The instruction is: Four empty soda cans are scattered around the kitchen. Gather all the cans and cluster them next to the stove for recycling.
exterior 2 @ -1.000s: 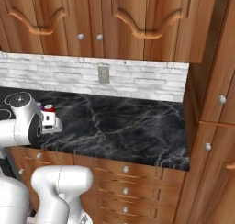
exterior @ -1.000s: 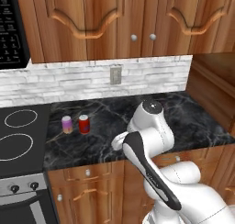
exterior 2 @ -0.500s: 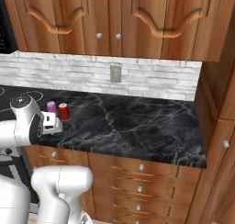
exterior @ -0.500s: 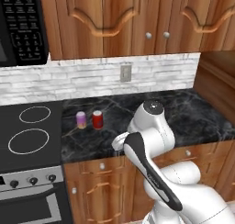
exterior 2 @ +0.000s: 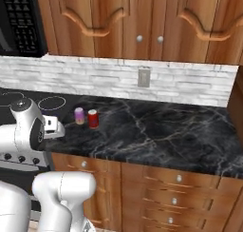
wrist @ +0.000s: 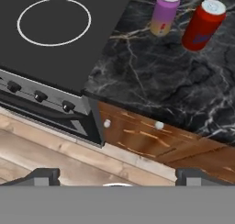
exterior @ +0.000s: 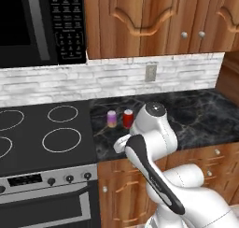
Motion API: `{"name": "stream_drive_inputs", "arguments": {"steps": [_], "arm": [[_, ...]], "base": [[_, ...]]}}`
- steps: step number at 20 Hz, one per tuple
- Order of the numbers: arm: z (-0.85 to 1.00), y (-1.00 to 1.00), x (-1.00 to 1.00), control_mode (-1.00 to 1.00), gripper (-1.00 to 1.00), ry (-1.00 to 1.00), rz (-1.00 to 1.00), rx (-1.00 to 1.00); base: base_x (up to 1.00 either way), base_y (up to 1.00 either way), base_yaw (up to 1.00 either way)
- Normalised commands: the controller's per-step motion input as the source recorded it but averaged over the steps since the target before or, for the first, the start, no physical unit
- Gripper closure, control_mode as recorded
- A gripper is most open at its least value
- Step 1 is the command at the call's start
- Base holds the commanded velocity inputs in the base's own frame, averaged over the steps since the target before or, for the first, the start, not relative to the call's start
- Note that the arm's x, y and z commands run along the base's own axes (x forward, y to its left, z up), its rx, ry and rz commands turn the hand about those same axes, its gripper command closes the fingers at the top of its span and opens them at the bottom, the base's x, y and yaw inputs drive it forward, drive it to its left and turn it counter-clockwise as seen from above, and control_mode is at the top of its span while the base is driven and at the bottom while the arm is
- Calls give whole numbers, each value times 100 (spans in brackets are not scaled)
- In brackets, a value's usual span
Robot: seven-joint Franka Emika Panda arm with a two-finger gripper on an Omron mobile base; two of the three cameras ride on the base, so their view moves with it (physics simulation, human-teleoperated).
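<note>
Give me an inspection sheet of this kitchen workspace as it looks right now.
Surface: black marbled counter, right of the stove.
Job's things: pink-purple can and red can, upright, side by side on the counter near the stove's edge; no other cans seen.
Clutter: nothing seen.
Gripper: gripper open, empty, out past the counter front, over the floor and cabinet.
Cables: nothing seen.
Surroundings: microwave above the stove, wall outlet, brown cabinets, white brick wall.
</note>
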Motion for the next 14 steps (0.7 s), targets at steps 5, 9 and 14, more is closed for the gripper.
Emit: {"name": "stream_drive_inputs", "arguments": {"steps": [5,9,14], "arm": [[0,0,0,100,-100,0,0,0],[0,0,0,100,-100,0,0,0],[0,0,0,100,-100,0,0,0]], "base": [[0,52,28],[-2,42,48],[-4,35,62]]}}
